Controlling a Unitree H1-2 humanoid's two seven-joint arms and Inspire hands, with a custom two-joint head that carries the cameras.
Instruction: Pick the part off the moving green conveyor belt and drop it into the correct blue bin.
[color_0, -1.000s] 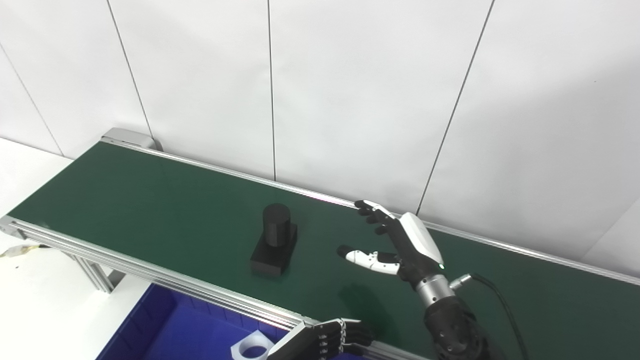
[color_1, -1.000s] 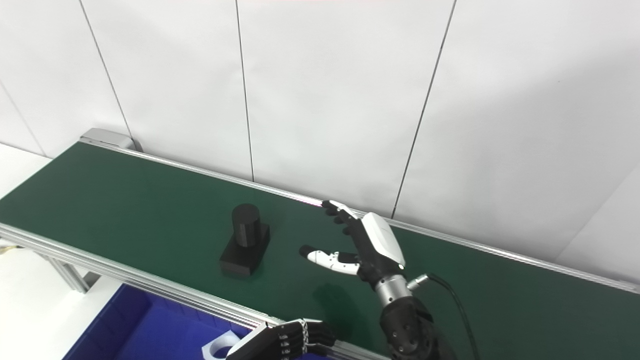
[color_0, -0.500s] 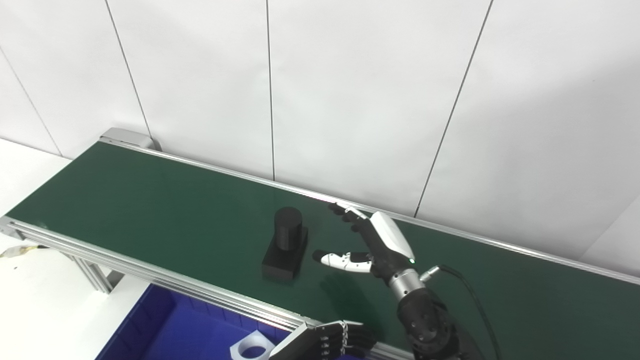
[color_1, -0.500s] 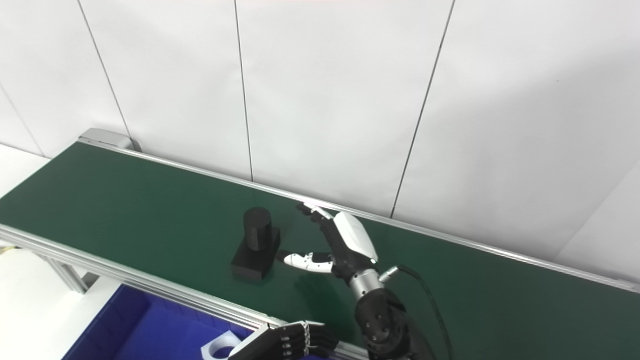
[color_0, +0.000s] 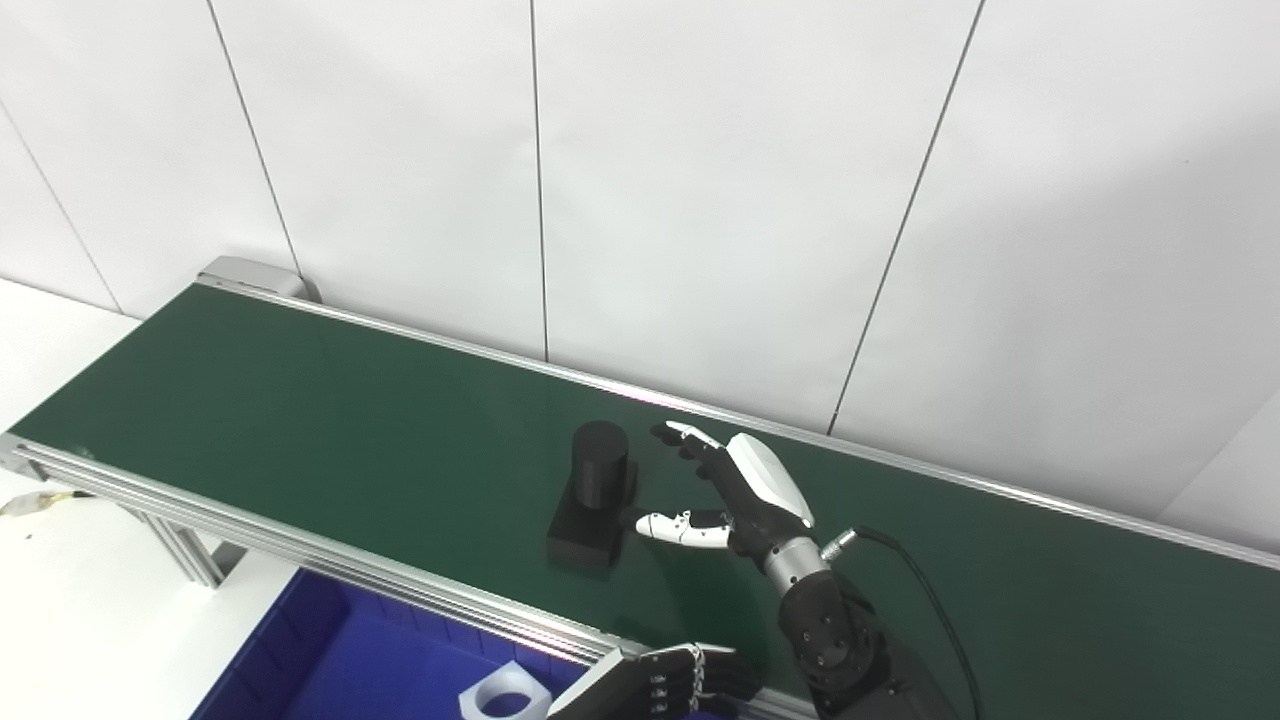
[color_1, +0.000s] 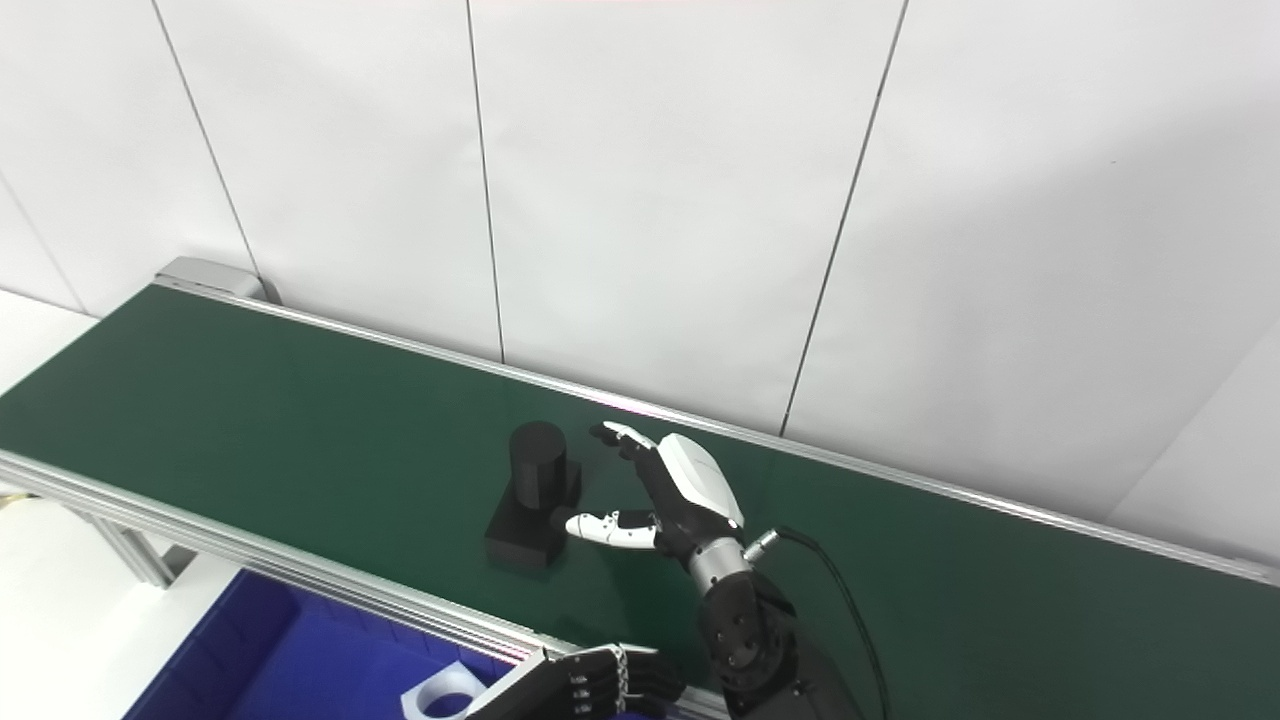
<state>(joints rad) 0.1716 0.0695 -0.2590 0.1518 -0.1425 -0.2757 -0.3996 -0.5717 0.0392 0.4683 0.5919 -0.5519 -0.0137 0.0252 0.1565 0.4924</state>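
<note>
No text, label, brand, number or sign can be read anywhere in either view. The dark green conveyor belt (color_0: 300, 410), the black stepped block part with a cylinder on top (color_0: 592, 495), the blue plastic bin (color_0: 330, 660) and the white wall panels (color_0: 700, 200) all show plain surfaces, and the white shell on the back of the right hand (color_0: 745, 495) bears no legible marking.
</note>
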